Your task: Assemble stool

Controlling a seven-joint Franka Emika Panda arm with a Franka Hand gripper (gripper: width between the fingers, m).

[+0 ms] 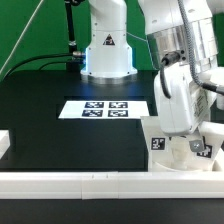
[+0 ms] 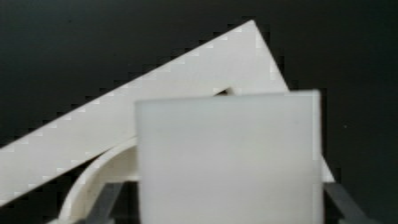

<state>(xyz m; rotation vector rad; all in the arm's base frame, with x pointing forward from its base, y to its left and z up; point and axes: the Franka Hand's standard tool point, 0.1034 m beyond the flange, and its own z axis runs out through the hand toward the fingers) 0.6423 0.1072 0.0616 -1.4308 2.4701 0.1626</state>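
My gripper is low at the exterior view's front right, right above the white seat disc, whose standing legs carry black-and-white tags. In the wrist view the gripper is shut on a white blocky leg that fills the gap between the dark fingers. A curved white rim of the seat disc shows beside the held leg. In the exterior view the leg shows below the hand. I cannot tell whether the leg touches the seat.
The long white rail runs along the table's front edge; its white corner shows behind the leg in the wrist view. The marker board lies mid-table. A white piece sits at the left edge. The robot base stands behind.
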